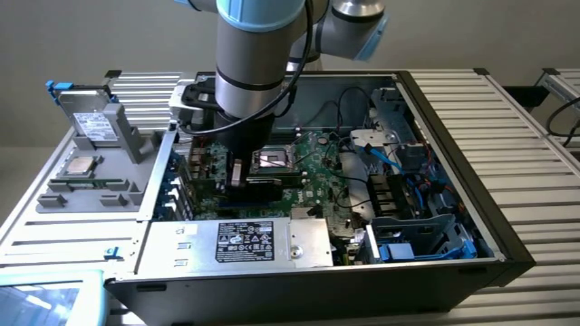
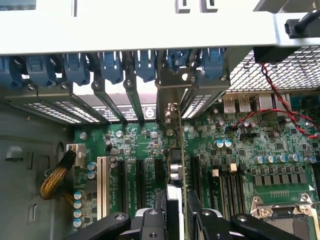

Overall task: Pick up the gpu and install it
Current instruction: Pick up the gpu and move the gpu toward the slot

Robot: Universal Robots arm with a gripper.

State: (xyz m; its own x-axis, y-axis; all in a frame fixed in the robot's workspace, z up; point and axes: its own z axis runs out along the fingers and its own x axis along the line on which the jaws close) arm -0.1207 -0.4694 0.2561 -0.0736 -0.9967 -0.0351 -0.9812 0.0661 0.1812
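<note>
In the wrist view the gpu (image 2: 179, 150) stands on edge over the green motherboard (image 2: 250, 150). Its metal bracket (image 2: 172, 85) sits at the rear slot openings of the case. My gripper (image 2: 177, 220) has a black finger on each side of the card and is shut on it. In the exterior view my gripper (image 1: 238, 178) reaches down inside the open computer case, with the dark gpu (image 1: 252, 195) under it, low over the motherboard (image 1: 308, 170) near the expansion slots. Whether the card's lower edge sits in a slot is hidden.
Blue slot latches (image 2: 110, 65) line the case's rear wall. The CPU socket (image 1: 272, 159) lies just beside the gripper. The power supply (image 1: 240, 241) borders the near side, and a drive cage with blue cables (image 1: 417, 224) is at the exterior view's right. Red-black wires (image 2: 270, 100) cross the board.
</note>
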